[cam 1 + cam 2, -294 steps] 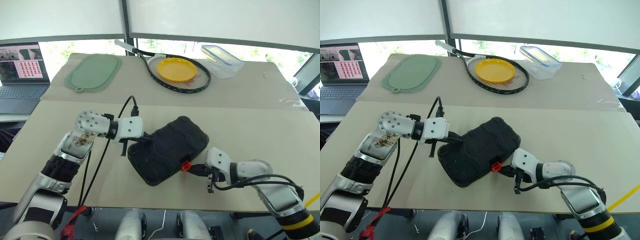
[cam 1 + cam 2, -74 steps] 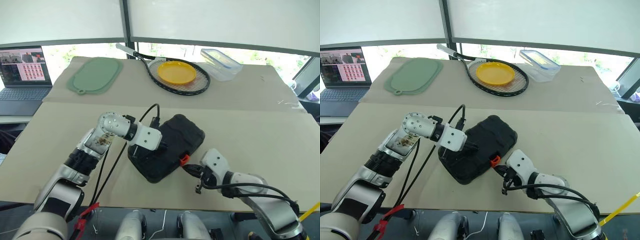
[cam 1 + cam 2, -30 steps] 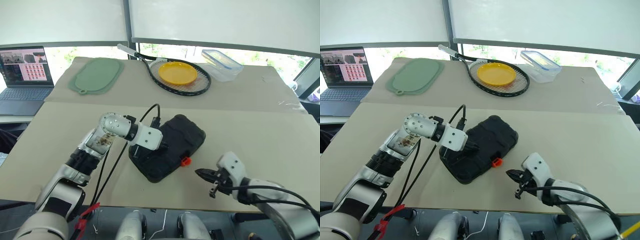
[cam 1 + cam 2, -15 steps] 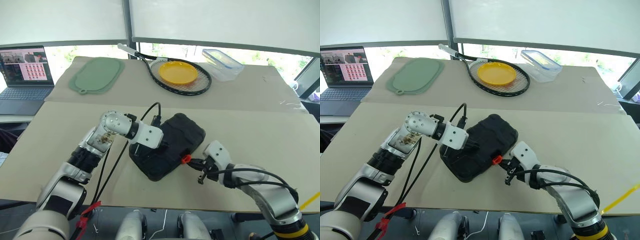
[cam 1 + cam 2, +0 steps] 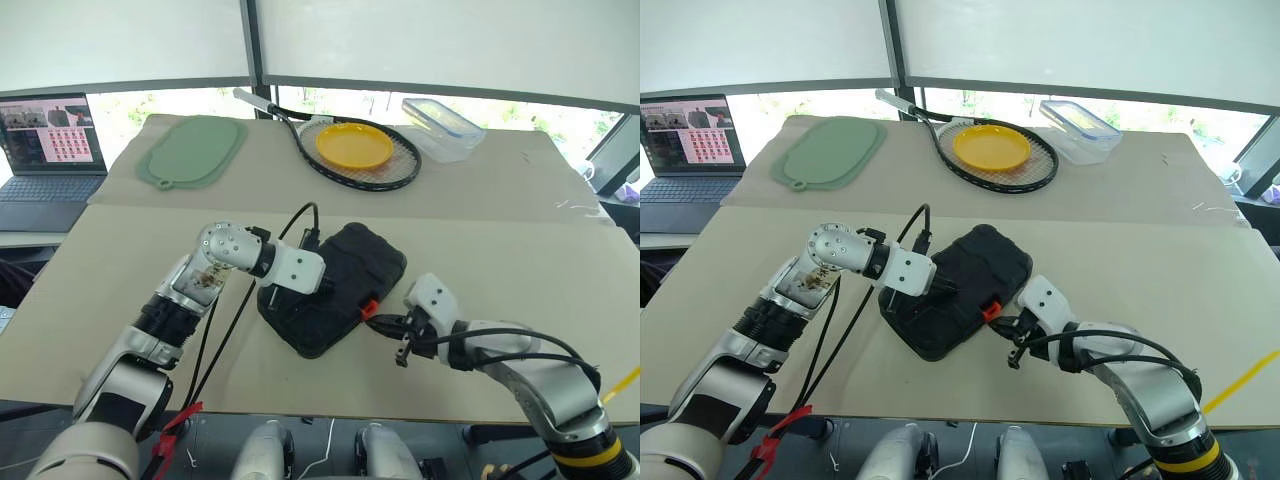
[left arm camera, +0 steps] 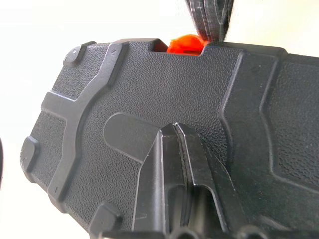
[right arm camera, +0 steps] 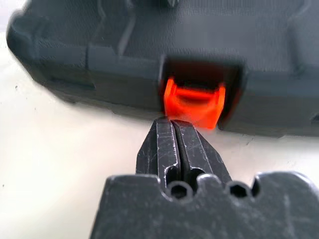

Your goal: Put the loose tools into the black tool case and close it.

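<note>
- The black tool case [image 5: 335,288] is lying shut on the worktop [image 5: 520,270], lid down, so whatever's inside is hidden.
- Its little orange latch [image 7: 193,104] sits in a notch on the case edge nearest the robot.
- Left hand [image 6: 174,137] has its fingers pressed together with nothing between them, tips resting on top of the case lid, on the side away from the latch.
- Right hand [image 7: 173,124] is pinched closed and empty too, tips right up at the latch from below. Can't tell if they actually touch it or are just a hair off.
- Beyond the case, toward the windows: a clear blue-rimmed box [image 5: 443,124] with its lid on; contents are hard to make out.
- Also back there, a yellow plate [image 5: 353,144] sitting on a racket [image 5: 385,172], plate looks bare.
- A green mat [image 5: 191,149] lies left of the racket, and a laptop [image 5: 45,150] is cut off by the frame edge farther left of the case.
</note>
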`<state>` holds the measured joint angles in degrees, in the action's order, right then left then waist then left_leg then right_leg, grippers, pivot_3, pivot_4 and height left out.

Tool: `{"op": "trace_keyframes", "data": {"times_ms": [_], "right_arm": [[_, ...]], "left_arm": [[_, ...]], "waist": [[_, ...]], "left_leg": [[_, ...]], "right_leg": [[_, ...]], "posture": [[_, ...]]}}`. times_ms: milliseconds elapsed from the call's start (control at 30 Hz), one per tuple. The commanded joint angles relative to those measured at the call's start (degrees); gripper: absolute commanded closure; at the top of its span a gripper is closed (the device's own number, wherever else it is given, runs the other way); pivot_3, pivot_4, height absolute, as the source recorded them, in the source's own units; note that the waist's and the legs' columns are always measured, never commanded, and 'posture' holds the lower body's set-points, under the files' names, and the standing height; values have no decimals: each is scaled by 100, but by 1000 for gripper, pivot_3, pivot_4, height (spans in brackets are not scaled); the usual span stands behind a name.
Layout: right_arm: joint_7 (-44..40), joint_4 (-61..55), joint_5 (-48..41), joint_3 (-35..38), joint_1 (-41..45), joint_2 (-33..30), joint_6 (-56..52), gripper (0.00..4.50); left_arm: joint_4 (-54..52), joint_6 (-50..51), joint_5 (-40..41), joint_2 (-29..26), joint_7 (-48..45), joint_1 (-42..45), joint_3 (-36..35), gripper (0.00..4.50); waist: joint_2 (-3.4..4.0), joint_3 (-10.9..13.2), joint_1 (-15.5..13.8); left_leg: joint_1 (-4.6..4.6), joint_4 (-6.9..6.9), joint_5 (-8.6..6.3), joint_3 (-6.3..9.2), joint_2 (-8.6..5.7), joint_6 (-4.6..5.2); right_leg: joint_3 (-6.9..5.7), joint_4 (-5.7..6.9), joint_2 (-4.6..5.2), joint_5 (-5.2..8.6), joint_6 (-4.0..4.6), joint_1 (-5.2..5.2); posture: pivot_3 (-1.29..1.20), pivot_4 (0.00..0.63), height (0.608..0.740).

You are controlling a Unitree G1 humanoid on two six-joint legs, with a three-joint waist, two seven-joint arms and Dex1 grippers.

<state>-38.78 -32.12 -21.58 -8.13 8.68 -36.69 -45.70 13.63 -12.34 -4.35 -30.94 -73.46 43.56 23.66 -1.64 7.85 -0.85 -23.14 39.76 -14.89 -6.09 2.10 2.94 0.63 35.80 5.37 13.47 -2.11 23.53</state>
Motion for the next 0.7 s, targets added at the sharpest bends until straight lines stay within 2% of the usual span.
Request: {"op": "trace_keyframes", "data": {"times_ms": [33,233,333,400,433,467,567,633,667,700], "right_arm": [[21,-132,51,100,278,65,375,4428],[-302,-227,-48,283,133,-243,459,4428],[-768,-244,-236,667,-38,-656,668,3742],[-1267,-146,-498,1095,-119,-1017,822,2924],[-1584,-52,-655,1365,-145,-1244,897,2638],[-2016,119,-857,1699,-146,-1533,942,2448],[-3072,649,-1303,2354,-173,-2201,1087,1388],[-3632,971,-1489,2590,-205,-2525,1154,576],[-3907,1173,-1565,2683,-191,-2683,1164,469],[-4140,1410,-1604,2735,-133,-2810,1206,51]], "left_arm": [[189,83,-342,76,22,-338,386,4500],[98,514,-191,21,17,-405,216,4500],[-84,1136,198,-189,-59,-514,-190,3828],[-320,1678,584,-429,-109,-660,-580,3041],[-486,2011,825,-608,-150,-764,-826,2809],[-718,2442,1172,-920,-244,-945,-1199,2605],[-1461,3577,2059,-1746,-409,-1520,-2118,1588],[-1966,4374,2664,-2236,-455,-1940,-2697,722],[-2225,4755,2978,-2506,-530,-2236,-3090,598],[-2478,5065,3248,-2738,-605,-2593,-3550,123]], "waist": [[2,-1,9],[10,-6,2],[8,-5,-5],[6,-4,24],[4,-2,55],[5,0,106],[-6,14,265],[-15,23,274],[-16,34,255],[-19,46,240]], "left_leg": [[0,0,0,0,0,0],[3,-1,0,0,0,0],[-5,-1,0,0,-3,1],[-19,-2,-1,-2,-2,2],[-23,-4,-1,-2,-2,2],[-24,-6,-3,-6,2,2],[-34,-26,-3,-12,13,1],[-16,-60,-1,-12,25,-4],[-11,-73,3,-11,29,-9],[-11,-80,4,-10,32,-11]], "right_leg": [[0,0,0,0,0,0],[0,-1,2,0,0,-3],[0,-2,5,1,-2,3],[2,-4,3,1,-4,17],[3,-3,3,-2,-11,22],[6,-2,-1,-11,-26,32],[15,9,-16,-12,-26,64],[11,8,-27,-1,-8,64],[6,10,-28,3,-1,63],[1,9,-30,7,4,67]], "posture": [[0,150,738],[0,150,738],[0,150,738],[0,150,738],[0,150,738],[0,150,738],[0,150,738],[0,150,738],[0,150,738],[0,150,738]]}}
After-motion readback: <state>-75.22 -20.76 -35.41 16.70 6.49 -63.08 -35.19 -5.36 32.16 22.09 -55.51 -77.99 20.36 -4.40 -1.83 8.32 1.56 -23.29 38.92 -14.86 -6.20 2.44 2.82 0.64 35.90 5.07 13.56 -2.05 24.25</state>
